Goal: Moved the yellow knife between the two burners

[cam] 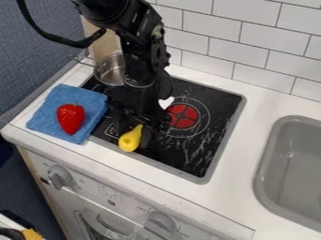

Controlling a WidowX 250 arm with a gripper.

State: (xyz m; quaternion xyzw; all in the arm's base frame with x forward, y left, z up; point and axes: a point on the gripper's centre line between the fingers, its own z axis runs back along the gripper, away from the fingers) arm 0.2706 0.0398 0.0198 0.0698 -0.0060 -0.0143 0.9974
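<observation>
Expect light, stiff, slick handling from rounded yellow plastic knife (130, 139), left of centre; pinch at narrow neck. Fingers of black two-finger gripper (135, 132) are partly open.

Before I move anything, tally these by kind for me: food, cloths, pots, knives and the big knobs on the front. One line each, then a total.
Food, shiny red strawberry: 1
Cloths, blue fabric cloth: 1
Pots, silver metal pot: 1
Knives, yellow knife: 1
Knobs, big round grey knobs: 2
Total: 6
</observation>
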